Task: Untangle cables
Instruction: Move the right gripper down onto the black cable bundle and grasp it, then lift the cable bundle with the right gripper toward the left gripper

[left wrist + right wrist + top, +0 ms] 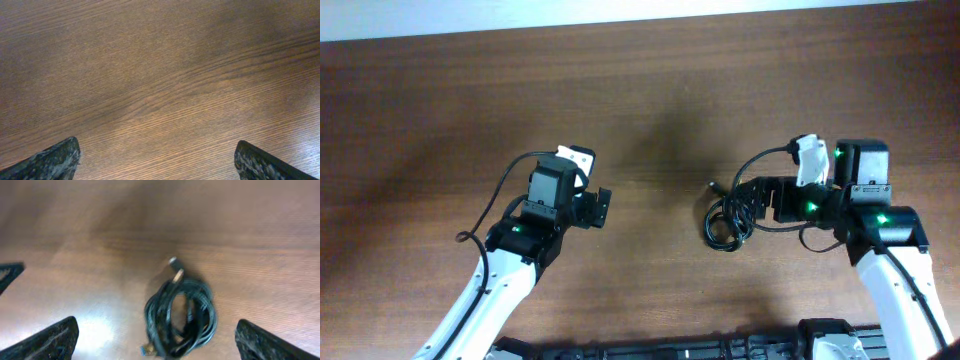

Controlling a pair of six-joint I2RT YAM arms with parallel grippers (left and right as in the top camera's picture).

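Observation:
The cables (725, 218) lie as one black tangled coil on the wooden table, right of centre. In the right wrist view the cables (181, 315) sit between my wide-apart fingers, with a metallic plug (175, 266) pointing away and a bluish plug (146, 351) at the near edge. My right gripper (760, 203) is open just right of the coil, not gripping it. My left gripper (604, 207) is open over bare wood, well left of the coil; its fingertips (55, 159) frame only table.
The brown wooden table (650, 90) fills all views. Black wires run along both robot arms (495, 205). A dark fixture (720, 350) lines the near table edge between the arm bases.

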